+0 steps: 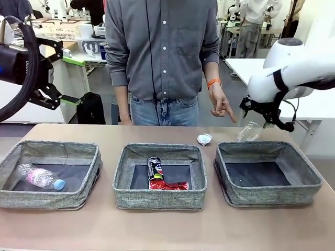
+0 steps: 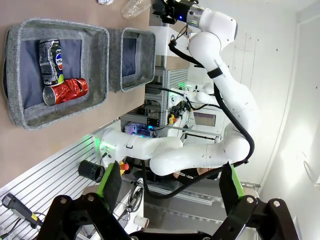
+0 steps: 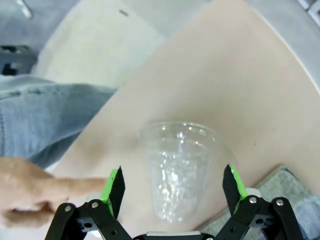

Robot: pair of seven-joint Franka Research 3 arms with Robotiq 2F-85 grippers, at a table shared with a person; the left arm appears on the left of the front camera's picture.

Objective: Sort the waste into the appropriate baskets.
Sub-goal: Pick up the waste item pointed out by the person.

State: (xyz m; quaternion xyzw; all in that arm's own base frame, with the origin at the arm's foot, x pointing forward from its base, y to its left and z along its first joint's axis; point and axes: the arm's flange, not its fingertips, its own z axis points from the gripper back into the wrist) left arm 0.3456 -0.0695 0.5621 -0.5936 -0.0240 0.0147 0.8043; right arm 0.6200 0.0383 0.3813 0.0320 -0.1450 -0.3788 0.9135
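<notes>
The right pincer [image 3: 173, 174] is moving in, open, above the clear plastic cup [image 3: 176, 150], its pads not yet touching the cup's walls. The cup lies on its side on the counter [image 1: 167, 230], just behind the right basket [image 1: 309, 180]. It looks thin and round, so an off-centre squeeze may crush it or squirt it out to roll away from that basket. A person's hand [image 3: 45, 195] points in close beside one pad, and a sideways shift could strike the finger. The basket's soft rim sits near the other pad and might snag on the lift. The left pincer [image 2: 171, 175], open and empty, hangs well away from that basket. The foil ball [image 1: 204, 138] lies near the basket's far left corner.
</notes>
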